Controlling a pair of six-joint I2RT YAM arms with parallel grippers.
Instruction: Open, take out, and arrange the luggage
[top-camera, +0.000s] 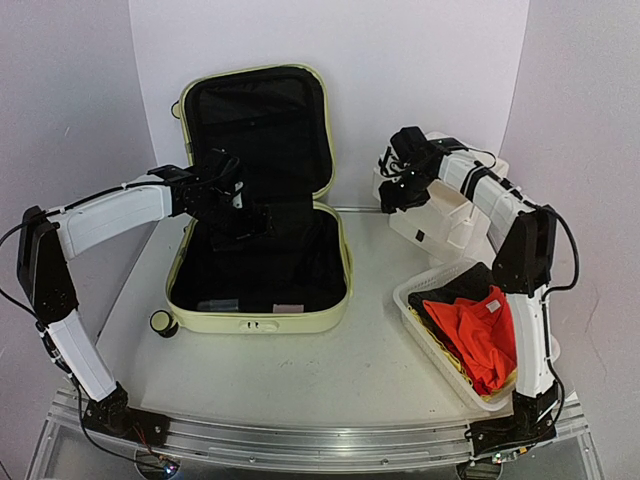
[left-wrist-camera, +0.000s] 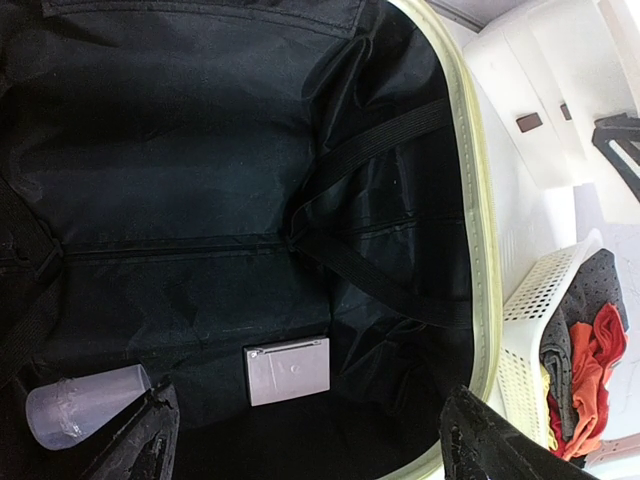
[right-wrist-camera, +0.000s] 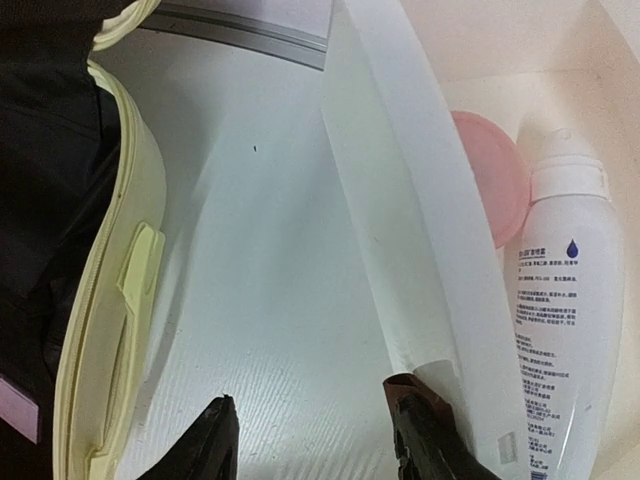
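The pale yellow-green luggage (top-camera: 255, 322) lies open on the left half of the table, with its lid upright at the back. My left gripper (top-camera: 238, 215) hangs open over the black lining. In the left wrist view, that gripper (left-wrist-camera: 310, 450) looks down on a small silver box (left-wrist-camera: 288, 370) and a clear plastic cup (left-wrist-camera: 80, 405) on the lining, and holds nothing. My right gripper (top-camera: 395, 195) is at the white drawer box (top-camera: 440, 215). Its jaws (right-wrist-camera: 320, 445) stand apart over bare table. One finger (right-wrist-camera: 425, 435) sits against the pulled-out drawer's front wall (right-wrist-camera: 400, 220).
Inside the drawer lie a white bottle (right-wrist-camera: 560, 300) and a pink lid (right-wrist-camera: 490, 175). A white mesh basket (top-camera: 420, 310) with red and dark clothes stands at the front right. The luggage rim (right-wrist-camera: 110, 330) runs left of my right gripper.
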